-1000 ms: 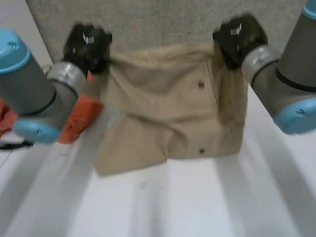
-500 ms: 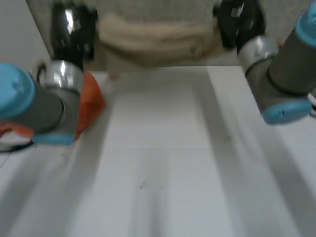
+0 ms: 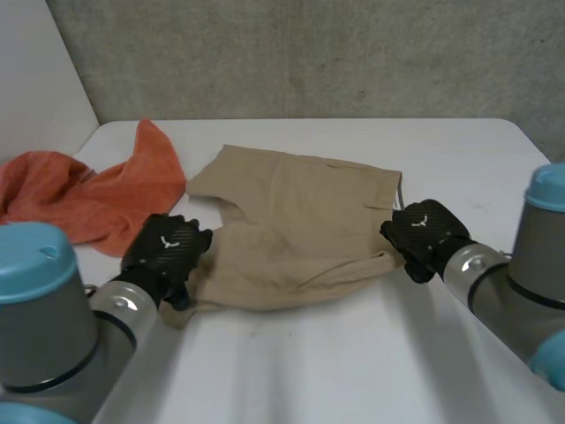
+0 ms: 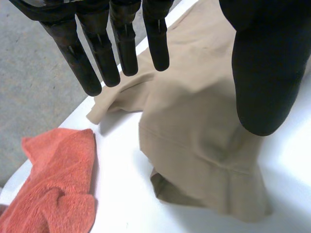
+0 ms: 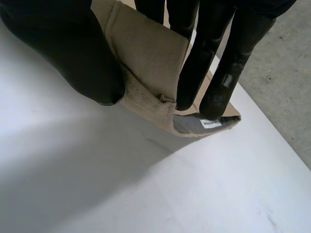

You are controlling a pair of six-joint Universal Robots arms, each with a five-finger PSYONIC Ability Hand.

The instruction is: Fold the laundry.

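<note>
The left hand [image 3: 168, 250] is held with its fingers [image 4: 121, 46] straight and slightly apart, and the thumb is set well away from them, so nothing is gripped. Under this hand lies the near left corner of the tan garment [image 3: 291, 221], where the cloth is bunched into a small folded lump below the thumb. Whether the thumb rests on the cloth cannot be told. Past the fingertips an edge of the garment is turned up in a loose flap. On the outer side of the hand, the orange towel [image 3: 88, 199] is crumpled on the table, with 1 pointed end brought just beside the garment's far left corner.

The right hand [image 3: 422, 231] is closed in a pinch on the garment's near right corner. A folded edge of the cloth is clamped between the thumb and the fingers [image 5: 194, 63]. Just past those fingertips a patch of grey lining is exposed, with a small white label [image 5: 210, 124] on it.

Between the 2 hands the garment is spread mostly flat on the white table [image 3: 309, 353], with shallow wrinkles across its middle. Its far edge is laid away from both hands, toward the grey wall [image 3: 309, 53] behind the table. The 2 arms are brought in from the near side, 1 at each near corner of the cloth.
</note>
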